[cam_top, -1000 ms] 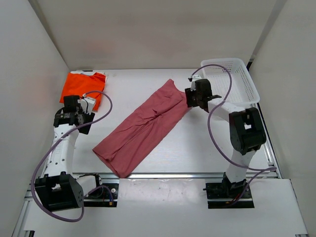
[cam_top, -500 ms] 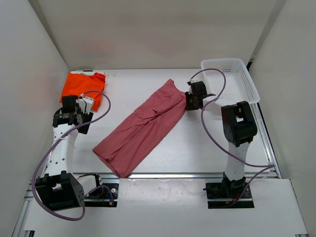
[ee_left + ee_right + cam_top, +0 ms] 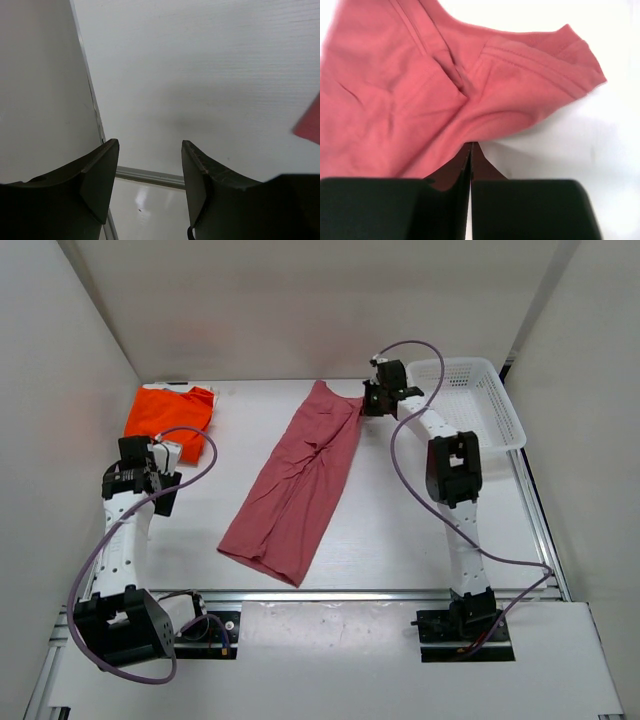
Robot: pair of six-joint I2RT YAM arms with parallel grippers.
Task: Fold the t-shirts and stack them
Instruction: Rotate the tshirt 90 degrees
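The pinkish-red t-shirt lies stretched on the bench, soft, light and limp; it will likely sag. The right claw is pinched shut on its far edge; the left claw stands wide, empty. Gripping 2 corners seems best.

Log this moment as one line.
right gripper: shut on red t-shirt edge | left gripper: open, empty | orange t-shirt: folded, far left

Bright even light, soft shadows, left gripper dark and blurred up close
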